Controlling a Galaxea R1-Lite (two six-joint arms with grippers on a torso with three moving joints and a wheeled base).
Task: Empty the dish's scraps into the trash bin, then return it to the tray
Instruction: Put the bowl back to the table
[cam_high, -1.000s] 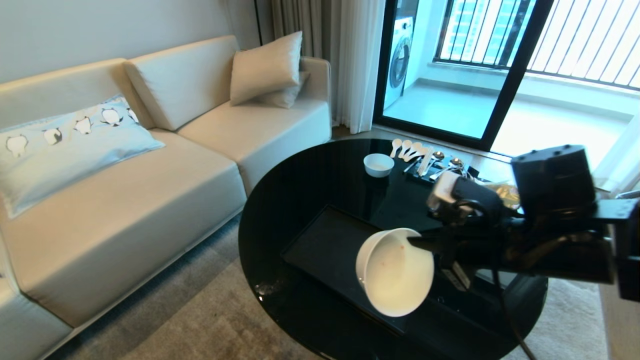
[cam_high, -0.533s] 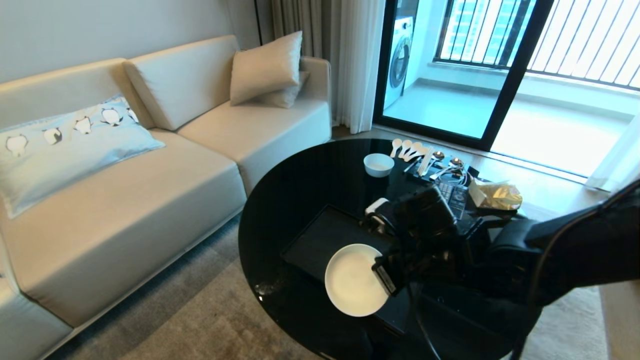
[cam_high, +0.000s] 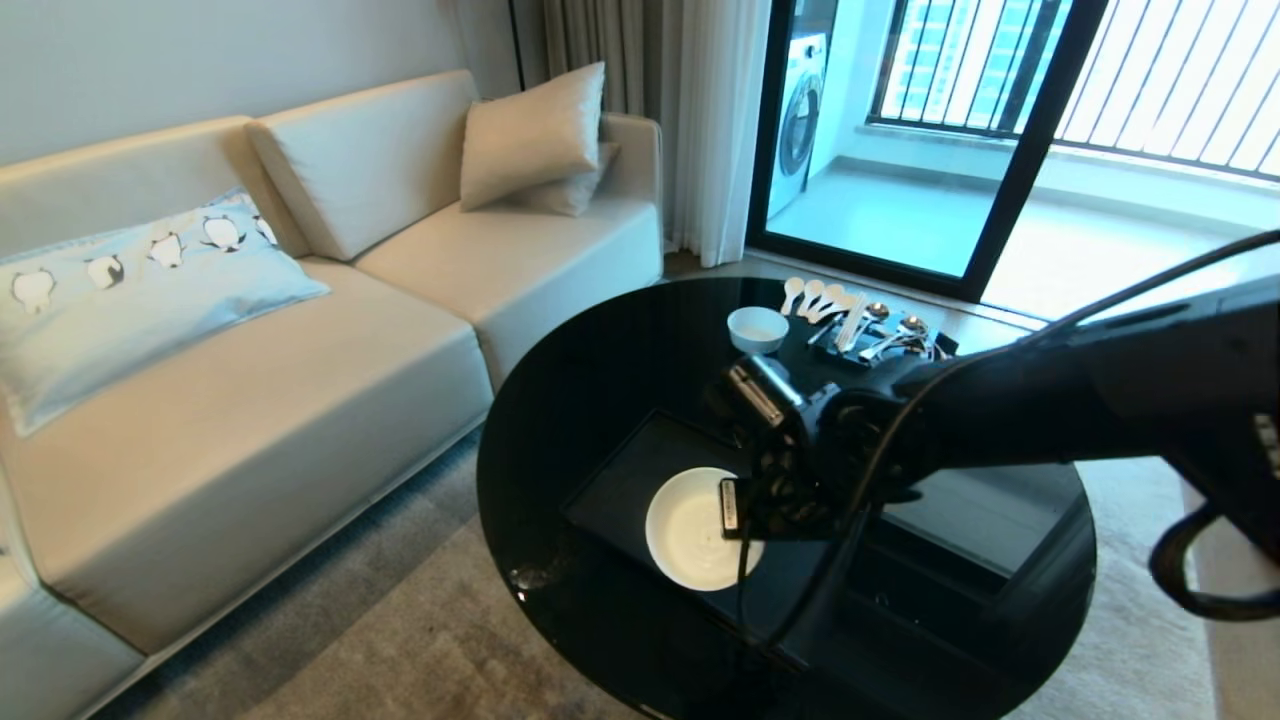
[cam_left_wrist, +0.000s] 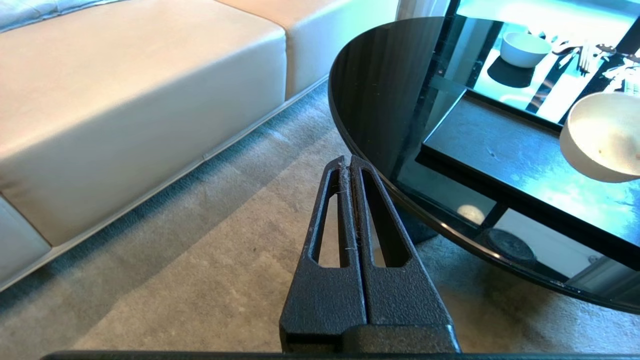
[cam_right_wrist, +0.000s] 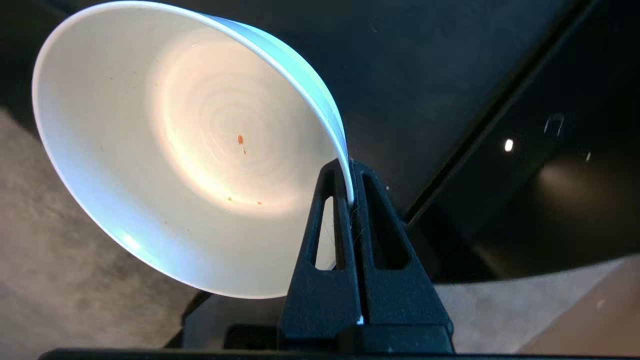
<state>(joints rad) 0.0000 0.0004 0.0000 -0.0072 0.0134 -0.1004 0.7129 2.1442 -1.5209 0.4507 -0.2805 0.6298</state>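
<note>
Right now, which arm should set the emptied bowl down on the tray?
Right. The right gripper is already clamped on the white bowl's rim, over the black tray. The left gripper is shut and empty, off the table above the carpet.

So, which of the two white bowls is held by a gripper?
The larger dish over the tray: the right gripper pinches its rim. The smaller bowl stands free.

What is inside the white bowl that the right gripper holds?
The dish, pinched at its rim by the right gripper, is nearly empty: only a few tiny orange specks remain. No slices or strips show. The fingers cover a small part of the rim.
</note>
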